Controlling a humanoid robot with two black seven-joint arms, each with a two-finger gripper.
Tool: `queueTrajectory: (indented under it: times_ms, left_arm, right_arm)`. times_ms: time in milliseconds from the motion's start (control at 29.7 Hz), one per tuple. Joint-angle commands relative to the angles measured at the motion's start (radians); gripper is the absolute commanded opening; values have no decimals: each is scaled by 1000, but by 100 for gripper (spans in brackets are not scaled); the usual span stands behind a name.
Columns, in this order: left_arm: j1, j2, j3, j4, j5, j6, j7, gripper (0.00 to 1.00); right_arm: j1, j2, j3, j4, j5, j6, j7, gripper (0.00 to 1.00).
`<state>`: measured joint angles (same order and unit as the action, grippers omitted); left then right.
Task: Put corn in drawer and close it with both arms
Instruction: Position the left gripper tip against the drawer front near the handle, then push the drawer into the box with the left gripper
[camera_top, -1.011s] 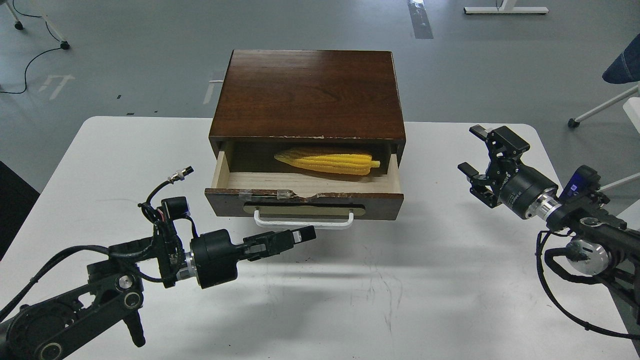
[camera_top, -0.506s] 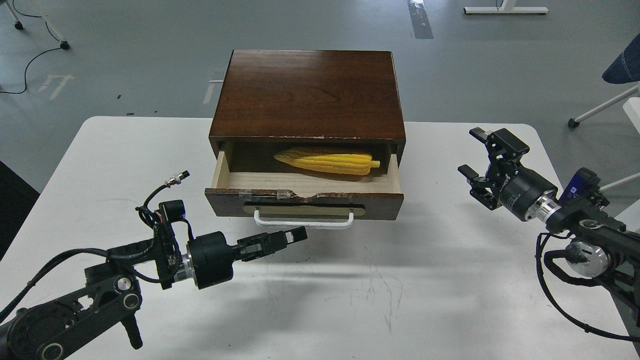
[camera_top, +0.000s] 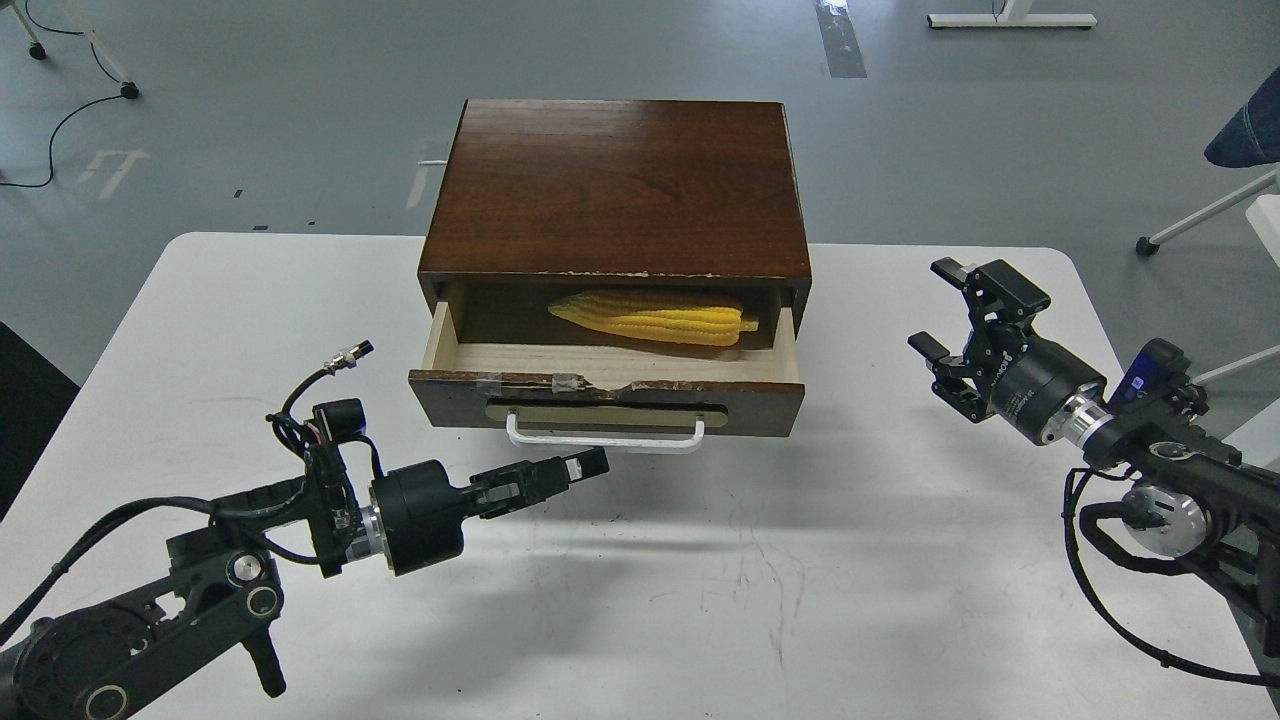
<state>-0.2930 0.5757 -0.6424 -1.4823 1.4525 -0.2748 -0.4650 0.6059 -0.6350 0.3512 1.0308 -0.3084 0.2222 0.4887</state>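
Left gripper (camera_top: 585, 466) out in front here, fingers pressed together with nothing between them, pointing up and to the right, hovering over the white table (camera_top: 850, 560). Right at its tip sits the white bar handle (camera_top: 603, 437), the fingertip against it, pushing the drawer in. Above that handle runs the front panel of the drawer (camera_top: 610, 395), pulled part of the way out of the dark-brown cabinet (camera_top: 615, 185), chipped tape along its top edge. Farther past the fingertips, deep in the drawer's pale interior, lies the corn (camera_top: 655, 319), bright yellow, resting lengthwise against the back with its tapered tip to the left, half under the cabinet's overhang.

Over to the other side: right gripper (camera_top: 942, 309), fingers spread wide apart, holding nothing, well off from the cabinet's right wall and raised above the table. It faces left, toward the drawer's side. Loose black cable (camera_top: 1120, 620) trails below its arm.
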Motion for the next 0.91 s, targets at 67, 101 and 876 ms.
queueTrajectory:
  times_ms: [67,101,876]
  left_arm:
    - [0,-2,-3,11,-1,9,0,0]
    - [0,-7,-5,17,-1,9,0,0]
    - [-41,-30,-11,105,-27,5,0,0]
  right_arm:
    - [-9,0,0,0,0,-1,0,96]
    - [-11,0,0,2,0,-1,0,96]
    - [-32,26,0,2,0,-11,0,96]
